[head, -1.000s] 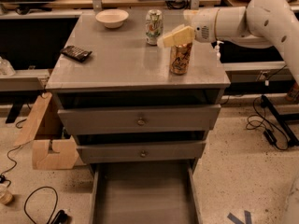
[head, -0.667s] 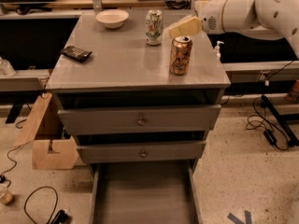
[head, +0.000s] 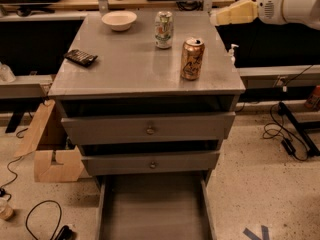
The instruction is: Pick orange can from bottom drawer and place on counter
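Note:
The orange can stands upright on the counter, near its right front corner. My gripper is up at the right, above and behind the can, past the counter's right edge. It is open and holds nothing, well apart from the can. The bottom drawer is pulled out at the foot of the cabinet, and its grey floor is bare.
A white-and-green can, a white bowl and a dark flat device also sit on the counter. Two knobbed drawers are shut. A cardboard box and cables lie on the floor at the left, with more cables at the right.
My gripper was open at the top of the orange can on the counter, and has drawn back up and to the right. The can stays standing where it was.

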